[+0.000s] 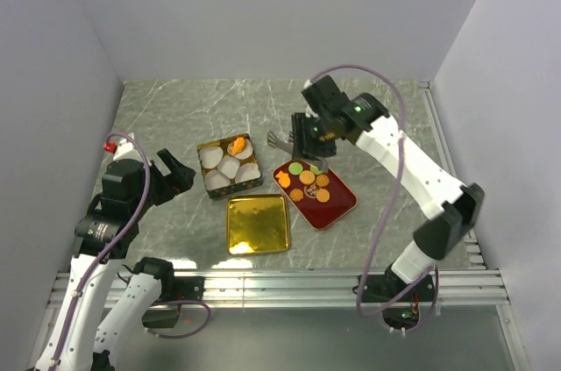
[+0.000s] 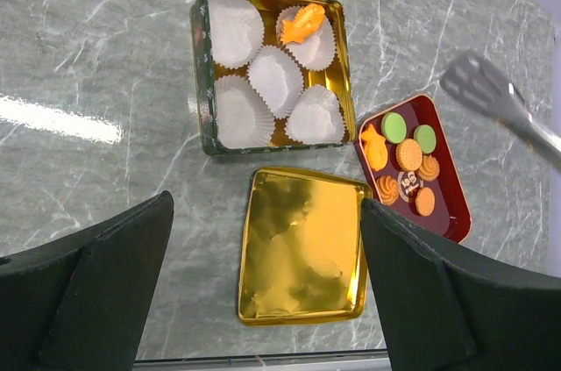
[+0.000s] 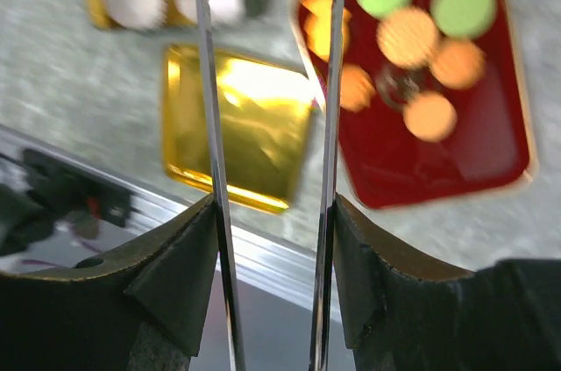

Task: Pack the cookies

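**Clerk:** Near the far corner of the red tray (image 1: 344, 211), what is listed?

**Me:** Item one: my tongs (image 3: 330, 82), clamped by both arms in my right gripper (image 3: 272, 239), blades apart with nothing between them. Away from there, left of the tin: my left gripper (image 1: 178, 173), jaws wide, holding nothing.

**Clerk:** Cookies?

**Me:** One fish-shaped cookie (image 2: 302, 22) sits in a paper cup in the tin (image 2: 200, 82). The other cookies (image 1: 308, 182) lie on the tray, gold lid (image 1: 257, 224) beside it.

**Clerk:** Step?

**Me:** Fetching another, I judge. Next, lower the blades around one tray cookie and squeeze gently.

**Clerk:** Premises?

**Me:** Grey marbled table (image 1: 175, 108), plain pale walls (image 1: 263, 11).
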